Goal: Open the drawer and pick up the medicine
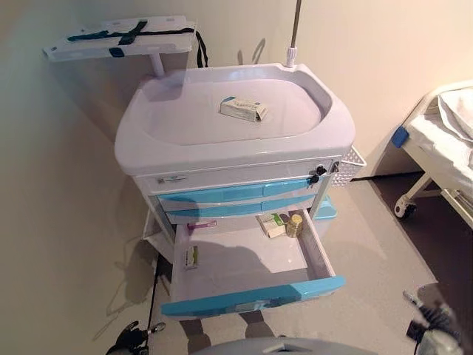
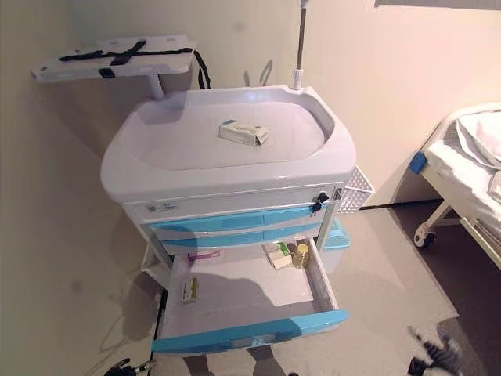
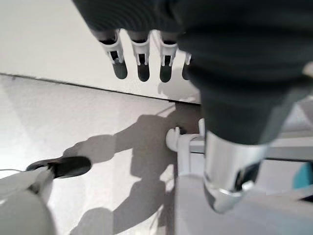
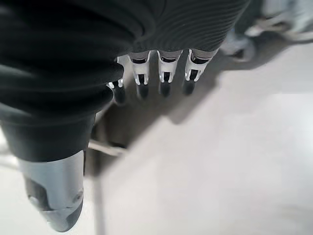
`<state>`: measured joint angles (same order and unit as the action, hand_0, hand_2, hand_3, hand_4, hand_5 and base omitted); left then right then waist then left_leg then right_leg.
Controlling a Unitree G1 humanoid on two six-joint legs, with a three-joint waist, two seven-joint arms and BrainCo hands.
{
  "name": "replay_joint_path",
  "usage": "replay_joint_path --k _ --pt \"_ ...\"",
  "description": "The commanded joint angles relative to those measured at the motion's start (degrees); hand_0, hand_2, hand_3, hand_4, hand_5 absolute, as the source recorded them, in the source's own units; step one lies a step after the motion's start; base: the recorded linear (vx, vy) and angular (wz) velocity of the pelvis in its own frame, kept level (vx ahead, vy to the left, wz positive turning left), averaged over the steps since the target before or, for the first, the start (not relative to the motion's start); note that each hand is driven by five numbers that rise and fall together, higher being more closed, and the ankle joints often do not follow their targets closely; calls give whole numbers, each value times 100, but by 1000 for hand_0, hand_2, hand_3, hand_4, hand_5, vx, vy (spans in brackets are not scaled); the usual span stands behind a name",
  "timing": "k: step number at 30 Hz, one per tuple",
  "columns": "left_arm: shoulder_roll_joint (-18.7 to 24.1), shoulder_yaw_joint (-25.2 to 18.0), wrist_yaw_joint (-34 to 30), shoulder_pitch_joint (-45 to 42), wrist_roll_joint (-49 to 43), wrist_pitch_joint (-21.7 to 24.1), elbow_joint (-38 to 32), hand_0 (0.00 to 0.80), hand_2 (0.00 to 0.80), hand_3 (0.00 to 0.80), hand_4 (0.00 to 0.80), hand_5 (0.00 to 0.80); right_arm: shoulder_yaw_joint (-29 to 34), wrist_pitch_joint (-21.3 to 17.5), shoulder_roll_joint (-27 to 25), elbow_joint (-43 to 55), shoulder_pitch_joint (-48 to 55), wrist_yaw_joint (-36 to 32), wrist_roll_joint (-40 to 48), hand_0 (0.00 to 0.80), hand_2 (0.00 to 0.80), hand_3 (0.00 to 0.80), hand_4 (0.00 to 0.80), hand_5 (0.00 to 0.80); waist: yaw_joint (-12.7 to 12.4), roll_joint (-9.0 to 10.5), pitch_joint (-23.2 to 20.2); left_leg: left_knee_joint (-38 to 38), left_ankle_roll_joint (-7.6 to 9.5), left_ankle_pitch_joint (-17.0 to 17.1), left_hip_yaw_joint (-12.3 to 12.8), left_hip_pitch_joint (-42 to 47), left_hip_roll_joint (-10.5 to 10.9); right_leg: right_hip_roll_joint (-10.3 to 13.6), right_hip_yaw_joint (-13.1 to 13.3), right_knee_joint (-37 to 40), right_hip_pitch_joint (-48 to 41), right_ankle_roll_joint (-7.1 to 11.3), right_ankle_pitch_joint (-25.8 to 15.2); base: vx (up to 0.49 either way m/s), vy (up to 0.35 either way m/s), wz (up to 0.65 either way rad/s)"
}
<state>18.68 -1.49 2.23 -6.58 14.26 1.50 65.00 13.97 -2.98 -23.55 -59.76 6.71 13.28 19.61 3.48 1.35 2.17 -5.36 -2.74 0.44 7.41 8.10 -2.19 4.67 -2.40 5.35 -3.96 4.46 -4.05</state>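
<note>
The white medical cart (image 1: 148, 140) has blue drawer fronts, and its bottom drawer (image 1: 251, 297) is pulled out. Inside at the back lie a small green-and-white box (image 1: 272, 225) and a small bottle (image 1: 295, 225). Another small box (image 1: 192, 257) lies at the drawer's left side, with a thin pink item (image 1: 201, 224) behind it. A white medicine box (image 1: 243, 109) lies on the cart's top tray. My left hand (image 1: 133, 339) hangs low, left of the drawer, fingers straight and empty (image 3: 142, 63). My right hand (image 1: 436, 329) hangs low at the right, fingers straight and empty (image 4: 164, 73).
A bed (image 1: 443, 140) on wheels stands at the right. A white wire basket (image 1: 353, 164) hangs on the cart's right side. A side shelf (image 1: 118, 41) with a black strap sticks out at the upper left. A pole (image 1: 295, 29) rises behind the cart, and walls close in behind and to the left.
</note>
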Motion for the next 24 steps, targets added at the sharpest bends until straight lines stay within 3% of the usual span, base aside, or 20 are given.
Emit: replay_joint_path --k 1,14,20,23,24 --pt "149 -86 -26 278 -295 27 332 0 0 0 0 0 -401 -6 7 -522 -478 -402 -304 0 0 0 0 0 -136 114 -115 36 144 -156 -348 -179 239 85 -239 -422 170 462 209 -11 -15 11" --pt "-89 199 -59 356 -732 -30 751 0 0 0 0 0 -1368 233 773 -1457 -519 -930 -718 0 0 0 0 0 -247 163 -144 36 71 -74 -541 -188 154 42 -467 -233 -44 366 227 -13 -13 15" --pt "-104 1005 -325 529 -1663 -106 693 0 0 0 0 0 -2257 358 668 -1419 -586 -1119 -1985 0 0 0 0 0 -177 107 36 127 134 -137 -496 -128 169 74 -369 -509 16 326 328 6 10 5" --pt "-89 1313 -513 642 -1970 -135 663 0 0 0 0 0 -2384 412 596 -1369 -620 -1216 -2181 0 0 0 0 0 -96 54 121 253 170 -199 -437 -203 183 80 -270 -707 163 318 370 -9 46 -6" --pt "-99 1624 -758 758 -2248 -143 604 0 0 0 0 0 -2440 420 533 -1307 -611 -1306 -2242 0 0 0 0 0 -11 7 170 295 191 -235 -361 -244 202 79 -166 -798 271 321 384 0 34 -15"
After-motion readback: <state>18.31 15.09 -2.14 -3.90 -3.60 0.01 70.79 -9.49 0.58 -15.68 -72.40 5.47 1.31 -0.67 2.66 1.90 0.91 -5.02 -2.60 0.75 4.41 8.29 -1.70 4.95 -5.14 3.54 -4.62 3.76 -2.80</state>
